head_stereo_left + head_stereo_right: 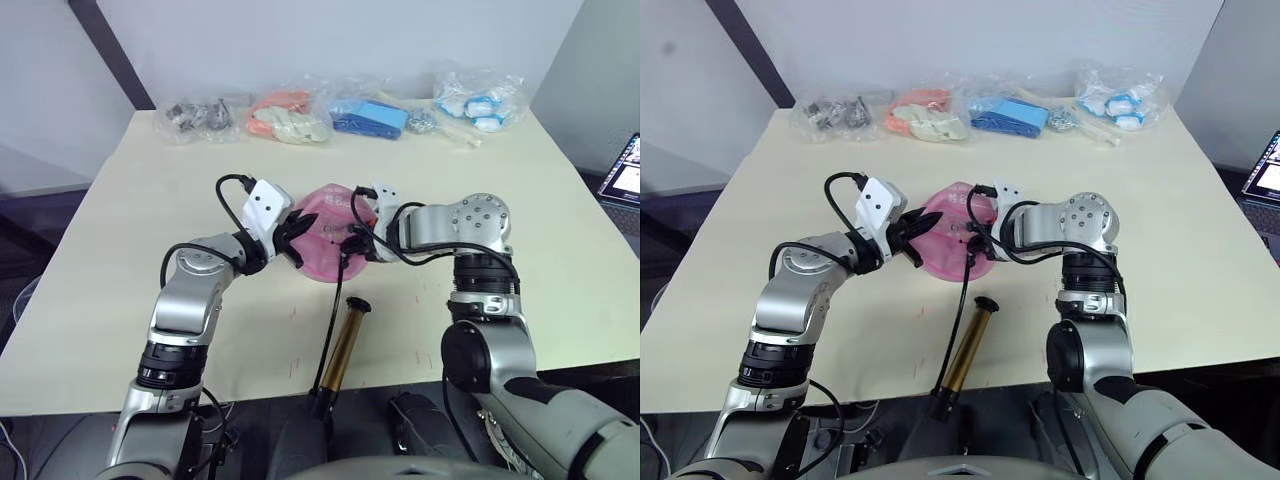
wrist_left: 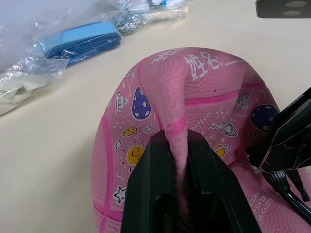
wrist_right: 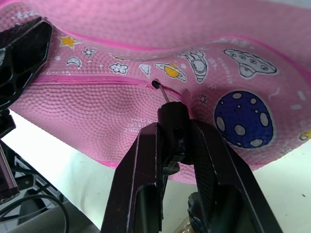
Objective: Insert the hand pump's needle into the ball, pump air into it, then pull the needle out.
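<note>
The pink ball (image 1: 325, 250) lies limp and partly flat at the table's middle. My left gripper (image 2: 177, 141) is shut on a raised fold of the ball (image 2: 194, 92) from its left side. My right gripper (image 3: 172, 114) is shut on the needle's black fitting at the ball's right side. The thin silver needle (image 3: 164, 93) points at the small black valve hole (image 3: 155, 83) and its tip meets the hole; how deep it sits I cannot tell. The bronze hand pump (image 1: 345, 345) lies on the table near the front edge, its black hose (image 1: 328, 315) running up to the ball.
Several clear plastic bags line the table's far edge: dark parts (image 1: 200, 117), orange and white items (image 1: 290, 115), blue items (image 1: 370, 115), white and blue items (image 1: 480, 100). A laptop (image 1: 625, 175) stands beyond the right edge.
</note>
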`<act>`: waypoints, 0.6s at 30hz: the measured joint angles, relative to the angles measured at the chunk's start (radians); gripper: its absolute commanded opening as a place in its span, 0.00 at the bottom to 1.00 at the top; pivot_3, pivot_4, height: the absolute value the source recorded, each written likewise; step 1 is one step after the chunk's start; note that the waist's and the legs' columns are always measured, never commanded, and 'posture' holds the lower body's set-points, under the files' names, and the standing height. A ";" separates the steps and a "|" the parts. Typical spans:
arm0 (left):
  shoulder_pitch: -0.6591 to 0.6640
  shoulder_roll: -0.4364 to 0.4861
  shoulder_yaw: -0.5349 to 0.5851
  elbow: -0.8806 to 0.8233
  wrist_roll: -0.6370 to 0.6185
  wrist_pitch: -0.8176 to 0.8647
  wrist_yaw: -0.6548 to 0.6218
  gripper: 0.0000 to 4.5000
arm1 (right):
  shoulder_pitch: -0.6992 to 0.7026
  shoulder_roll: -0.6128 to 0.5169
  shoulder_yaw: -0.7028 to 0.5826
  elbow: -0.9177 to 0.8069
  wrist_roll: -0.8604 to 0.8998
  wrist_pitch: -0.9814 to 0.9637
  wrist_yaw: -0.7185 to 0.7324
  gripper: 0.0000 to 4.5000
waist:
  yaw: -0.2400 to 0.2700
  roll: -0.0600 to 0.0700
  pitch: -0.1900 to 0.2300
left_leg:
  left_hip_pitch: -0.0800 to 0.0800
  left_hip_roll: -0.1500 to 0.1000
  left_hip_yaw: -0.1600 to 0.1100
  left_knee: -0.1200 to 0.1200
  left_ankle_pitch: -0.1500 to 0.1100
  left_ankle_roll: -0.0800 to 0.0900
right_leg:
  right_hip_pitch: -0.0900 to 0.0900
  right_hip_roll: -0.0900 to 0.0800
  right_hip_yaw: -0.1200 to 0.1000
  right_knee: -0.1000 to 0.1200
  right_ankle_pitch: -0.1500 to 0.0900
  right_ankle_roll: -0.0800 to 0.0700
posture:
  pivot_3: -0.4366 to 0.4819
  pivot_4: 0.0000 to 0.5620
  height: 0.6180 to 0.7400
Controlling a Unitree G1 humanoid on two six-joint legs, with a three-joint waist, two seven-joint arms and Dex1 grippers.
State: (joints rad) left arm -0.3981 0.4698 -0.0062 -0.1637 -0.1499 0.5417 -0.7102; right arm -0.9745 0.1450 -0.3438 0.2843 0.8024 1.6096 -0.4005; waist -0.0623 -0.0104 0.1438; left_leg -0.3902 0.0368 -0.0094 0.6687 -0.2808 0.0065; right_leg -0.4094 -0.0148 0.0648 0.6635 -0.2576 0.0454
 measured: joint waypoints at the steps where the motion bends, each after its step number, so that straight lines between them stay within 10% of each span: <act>1: 0.000 0.000 0.000 0.000 0.001 0.000 0.000 0.01 | -0.003 0.000 0.006 0.001 0.002 0.000 -0.003 0.08 | -0.001 0.000 0.000 | 0.000 0.000 0.000 0.000 0.000 0.000 | 0.000 0.000 0.000 0.000 0.000 0.000 | 0.48 0.27 1.00; 18: 0.010 -0.002 0.012 -0.001 0.003 0.001 0.009 0.01 | -0.061 0.006 0.083 0.048 0.013 0.000 -0.022 0.08 | -0.007 0.000 0.000 | 0.003 0.000 -0.001 -0.002 0.000 0.000 | 0.002 0.000 0.001 -0.001 0.000 0.000 | 0.48 0.27 1.00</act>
State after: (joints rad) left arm -0.3877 0.4679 0.0059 -0.1644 -0.1474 0.5429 -0.7013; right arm -1.0354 0.1505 -0.2604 0.3319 0.8153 1.6093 -0.4230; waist -0.0697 -0.0104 0.1437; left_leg -0.3868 0.0372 -0.0099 0.6666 -0.2808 0.0065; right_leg -0.4075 -0.0143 0.0657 0.6627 -0.2578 0.0453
